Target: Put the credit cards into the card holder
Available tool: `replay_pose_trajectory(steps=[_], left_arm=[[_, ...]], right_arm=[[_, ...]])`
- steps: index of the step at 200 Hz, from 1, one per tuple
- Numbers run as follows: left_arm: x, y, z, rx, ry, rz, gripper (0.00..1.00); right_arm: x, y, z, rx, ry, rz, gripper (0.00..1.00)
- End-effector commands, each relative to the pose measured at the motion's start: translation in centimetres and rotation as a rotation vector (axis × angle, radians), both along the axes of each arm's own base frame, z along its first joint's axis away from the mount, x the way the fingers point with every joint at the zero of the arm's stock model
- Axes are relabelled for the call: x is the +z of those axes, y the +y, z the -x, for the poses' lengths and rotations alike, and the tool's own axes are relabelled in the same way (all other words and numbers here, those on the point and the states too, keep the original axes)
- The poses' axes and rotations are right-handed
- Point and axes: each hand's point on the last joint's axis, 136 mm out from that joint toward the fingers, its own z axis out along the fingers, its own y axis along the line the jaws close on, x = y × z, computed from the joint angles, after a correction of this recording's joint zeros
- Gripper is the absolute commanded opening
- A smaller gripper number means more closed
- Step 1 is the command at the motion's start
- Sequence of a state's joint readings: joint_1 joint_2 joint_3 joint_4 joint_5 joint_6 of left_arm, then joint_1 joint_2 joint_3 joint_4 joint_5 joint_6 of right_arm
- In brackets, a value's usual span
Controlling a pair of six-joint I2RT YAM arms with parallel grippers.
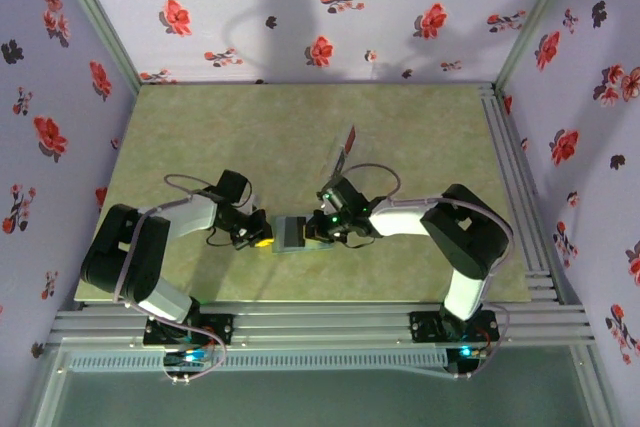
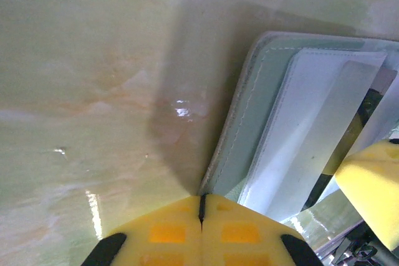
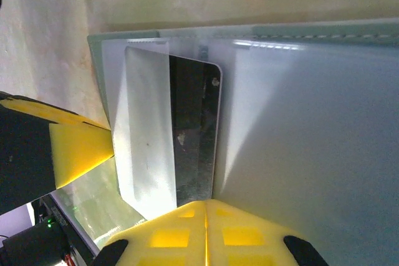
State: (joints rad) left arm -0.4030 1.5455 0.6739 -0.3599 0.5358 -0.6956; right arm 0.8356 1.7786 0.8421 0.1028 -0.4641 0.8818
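Left end effector (image 2: pixel 201 213): pads together, clamped on card holder (image 2: pixel 262 110) edge.
Right end effector (image 3: pixel 206 216): pads together, clamped on dark card (image 3: pixel 194 135), partly tucked into holder.
Red card (image 1: pixel 349 137): on worktop (image 1: pixel 250 127), beyond right end effector.

Two arms stand on black base blocks bolted to the metal rail (image 1: pixel 320 325). Above the rail, the left arm (image 1: pixel 150 257) and right arm (image 1: pixel 460 237) have bulky black joint housings and smooth white links. Thin pale cables loop along both. Small green lights glow at the right base, just below the rail, and beside the right gripper (image 1: pixel 322 227). The left gripper (image 1: pixel 258 237) is black. Its yellow pads (image 2: pixel 168 235) have orange squares and black corners.
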Motion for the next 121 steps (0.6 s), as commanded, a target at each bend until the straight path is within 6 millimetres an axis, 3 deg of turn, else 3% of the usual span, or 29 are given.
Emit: replay_pose_trajectory(steps=[1,45,90,121], left_arm=[[-1.4,0.0,1.1,-0.043,0.039,-0.032,0.04],[-1.4,0.0,1.0,-0.045,0.04,-0.033,0.04],[-1.1,-0.2,0.8,-0.033,0.02,-0.022,0.05],[-1.1,-0.3,0.7,-0.024,0.016,-0.013,0.05]], right_arm=[[-0.4,0.4,-0.2,0.02,-0.017,0.027,0.07],[-0.1,1.0,-0.2,0.046,-0.024,0.031,0.11],[2.2,-0.3,-1.4,0.004,-0.139,0.062,0.29],[2.1,-0.6,-1.7,0.003,-0.16,0.088,0.35]])
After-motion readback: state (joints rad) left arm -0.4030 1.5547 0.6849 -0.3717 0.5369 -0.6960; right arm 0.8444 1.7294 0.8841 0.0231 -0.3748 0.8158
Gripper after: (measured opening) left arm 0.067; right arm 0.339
